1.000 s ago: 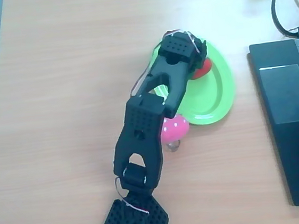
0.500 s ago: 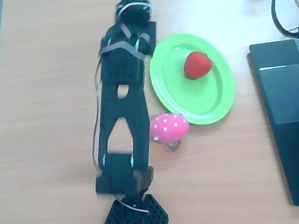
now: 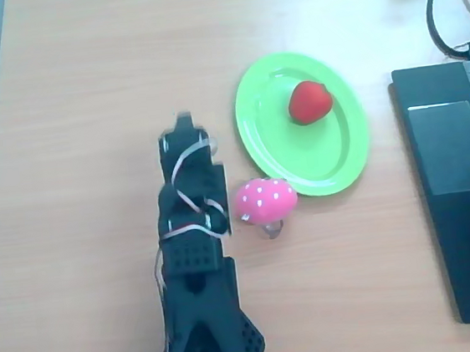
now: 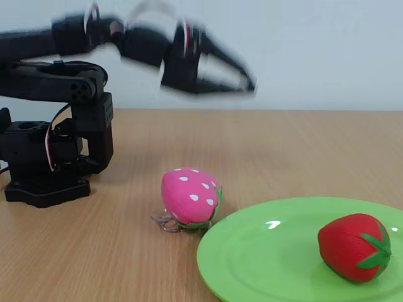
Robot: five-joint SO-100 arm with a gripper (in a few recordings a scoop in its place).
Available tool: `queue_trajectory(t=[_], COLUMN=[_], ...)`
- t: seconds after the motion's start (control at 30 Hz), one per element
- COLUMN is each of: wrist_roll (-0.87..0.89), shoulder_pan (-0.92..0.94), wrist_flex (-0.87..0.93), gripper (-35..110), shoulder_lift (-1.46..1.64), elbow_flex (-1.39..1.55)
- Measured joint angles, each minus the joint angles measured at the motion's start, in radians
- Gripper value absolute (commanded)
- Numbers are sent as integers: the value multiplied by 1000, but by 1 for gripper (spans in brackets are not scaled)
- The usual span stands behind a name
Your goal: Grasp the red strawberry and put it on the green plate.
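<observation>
The red strawberry lies on the green plate, toward the plate's far right part in the overhead view, and nothing holds it. My black arm is folded back toward its base. In the overhead view my gripper sits left of the plate, apart from it. The fixed view shows my gripper blurred, high above the table and well behind the plate. Its fingers meet at the tip with nothing between them.
A pink white-dotted toy stands on the table just off the plate's near-left rim, close to my arm. A black laptop and cables occupy the right edge. Open wood table lies to the left.
The arm has drawn back from the plate toward its base. A second ago the gripper was over the plate at the strawberry; the strawberry now lies free there.
</observation>
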Motion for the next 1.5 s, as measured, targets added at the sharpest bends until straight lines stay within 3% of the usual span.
queue_trajectory(t=[0.13,0.57,0.77,0.87,1.5], wrist_roll=[-15,14,6,-8,-26], shoulder_pan=[5,-25,-38,-35,-38], wrist_flex=[2,282,604,681,706], gripper=[-8,-8,-8,-8,-8], shoulder_lift=[100,118,118,118,121], elbow_flex=[170,172,129,115,115])
